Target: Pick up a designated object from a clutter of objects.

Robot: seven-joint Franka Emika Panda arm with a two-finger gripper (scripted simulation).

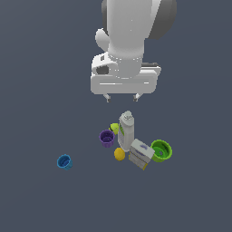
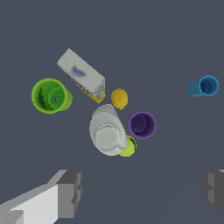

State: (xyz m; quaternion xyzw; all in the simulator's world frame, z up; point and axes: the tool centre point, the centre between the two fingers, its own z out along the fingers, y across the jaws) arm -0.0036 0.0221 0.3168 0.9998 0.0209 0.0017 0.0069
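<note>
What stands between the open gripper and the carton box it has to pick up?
The gripper hangs above the clutter with its jaws apart. Directly below it stands the bottle, upright; the carton box lies beyond it, beside the green cup. So the bottle is in the way.

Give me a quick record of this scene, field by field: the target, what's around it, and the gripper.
target: carton box, turned at an angle, ungrasped
neighbours: green cup, yellow fruit, grey-white bottle upright
also nearby: purple cup, yellow-green ball behind the bottle
apart: blue cup
gripper: open, above the clutter, holding nothing
</note>
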